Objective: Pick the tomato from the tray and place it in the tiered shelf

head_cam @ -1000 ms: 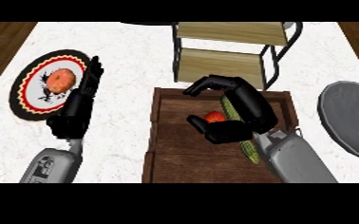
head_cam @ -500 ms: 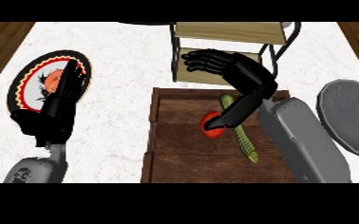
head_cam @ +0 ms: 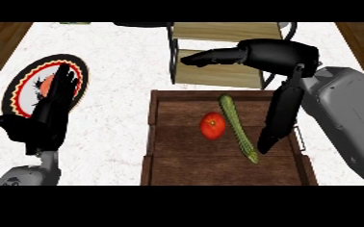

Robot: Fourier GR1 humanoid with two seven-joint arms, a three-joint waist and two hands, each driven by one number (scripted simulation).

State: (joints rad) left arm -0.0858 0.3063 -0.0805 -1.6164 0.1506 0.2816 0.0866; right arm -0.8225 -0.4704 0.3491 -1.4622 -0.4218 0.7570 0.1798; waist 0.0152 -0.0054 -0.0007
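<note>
Far left: left robot hand (head_cam: 53, 108) resting open, fingers straight and pointing up, lying over a patterned plate (head_cam: 32, 79) on the tabletop (head_cam: 117, 81). No part in the step; best kept where it is.

Middle: tomato (head_cam: 213, 125) lying loose on the floor of the wooden tray (head_cam: 153, 134), unheld, just left of a long green vegetable (head_cam: 237, 128), touching it or nearly so. Below and left of the right robot hand, left of its downward-pointing thumb.

Right: right robot hand (head_cam: 274, 57) open, fingers stretched leftward above the tiered shelf (head_cam: 213, 72), thumb hanging down over the tray's right part. Holding nothing.

For the pick, judged from this: lower and shift left until the tomato sits between thumb and fingers, approach from the side away from the green vegetable to avoid dragging it along, close only once centred, lift clear of the tray wall before heading to a shelf board.

Hard to make out: whatever lies on the plate, mostly covered by the left robot hand. Shelf top cut by the view's edge; a grey round shape at upper right barely showing.
</note>
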